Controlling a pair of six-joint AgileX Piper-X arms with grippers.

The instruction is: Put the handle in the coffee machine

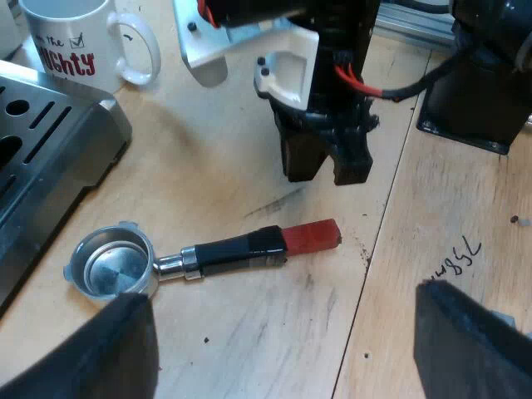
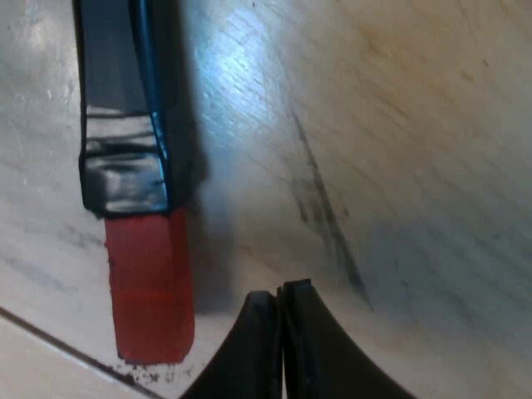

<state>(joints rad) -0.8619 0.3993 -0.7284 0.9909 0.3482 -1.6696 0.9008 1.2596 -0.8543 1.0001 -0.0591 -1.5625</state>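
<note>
1 holder (image 1: 112,268) loose on surface (image 1: 432,216), ahead of left pincer (image 1: 281,295), fingers apart | right pincer (image 2: 278,298) together, empty, just beside holder's red end (image 2: 150,283) | 1 mug (image 1: 79,41), 1 espresso machine (image 1: 50,141) beyond

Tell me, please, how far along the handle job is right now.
Nothing looks done: the holder lies loose on the table beside the machine. In hand: the right gripper, shut and empty, sits by the handle's red end; the left gripper is open above the holder. Remaining: grasp, lift, lock it into the machine.
</note>
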